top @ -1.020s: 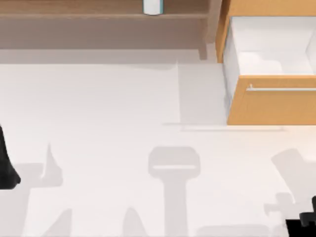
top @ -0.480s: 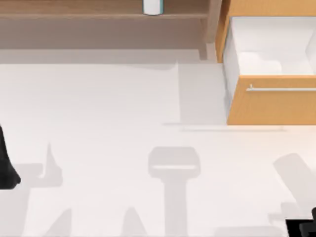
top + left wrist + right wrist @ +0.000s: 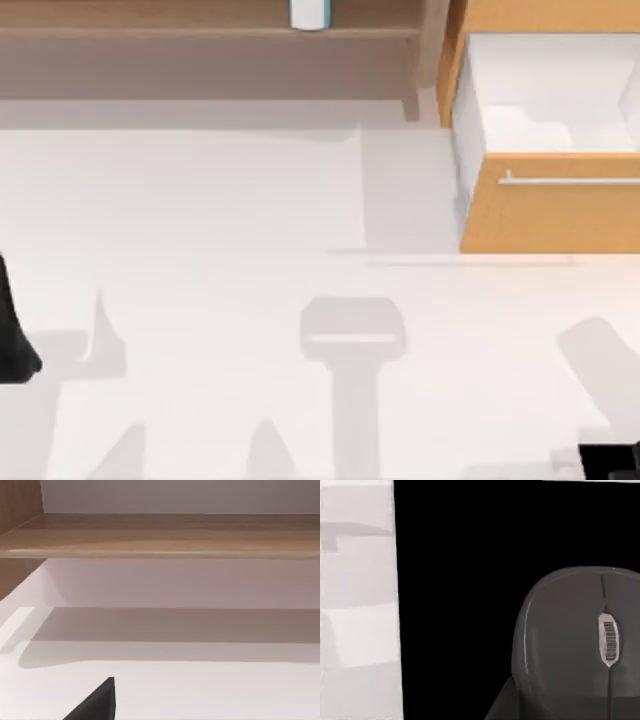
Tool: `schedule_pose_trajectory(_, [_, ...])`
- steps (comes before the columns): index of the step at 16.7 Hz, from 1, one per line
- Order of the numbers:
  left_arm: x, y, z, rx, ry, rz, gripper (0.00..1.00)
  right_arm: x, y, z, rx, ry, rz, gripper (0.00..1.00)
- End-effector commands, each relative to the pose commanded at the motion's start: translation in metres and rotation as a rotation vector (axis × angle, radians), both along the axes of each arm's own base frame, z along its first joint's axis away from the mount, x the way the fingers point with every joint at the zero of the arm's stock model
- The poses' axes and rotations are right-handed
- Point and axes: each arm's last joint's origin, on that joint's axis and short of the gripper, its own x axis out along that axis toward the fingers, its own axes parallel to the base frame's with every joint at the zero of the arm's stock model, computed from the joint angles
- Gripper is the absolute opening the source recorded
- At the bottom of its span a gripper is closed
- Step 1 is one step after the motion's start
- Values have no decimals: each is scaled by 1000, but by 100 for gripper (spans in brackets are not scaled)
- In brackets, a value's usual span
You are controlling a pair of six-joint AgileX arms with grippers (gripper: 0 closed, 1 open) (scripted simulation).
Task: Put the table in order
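Judging from how the table (image 3: 200, 210) lies, wide and white across the middle of the top view, tidying looks well advanced, though not finished. My left arm (image 3: 12, 335) sits parked at the table's left edge; whether its fingers are apart I cannot tell. At the back left, the wooden shelf (image 3: 180, 25) holds a small white and teal bottle (image 3: 309, 13). At the back right, the drawer (image 3: 545, 95) stands open, with something pale inside that I cannot make out. My right arm (image 3: 610, 462) is at the near right corner, its wrist view showing a grey mouse (image 3: 575, 640) on a black mat (image 3: 460, 580), probably left to stow; its fingers I cannot tell either.
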Motion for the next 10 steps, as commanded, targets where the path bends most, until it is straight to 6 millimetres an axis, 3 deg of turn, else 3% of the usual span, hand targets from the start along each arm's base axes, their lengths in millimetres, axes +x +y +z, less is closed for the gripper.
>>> schedule_pose_trajectory(10, [0, 0, 0, 0, 0, 0, 100, 0, 0, 0, 0, 0, 0, 83])
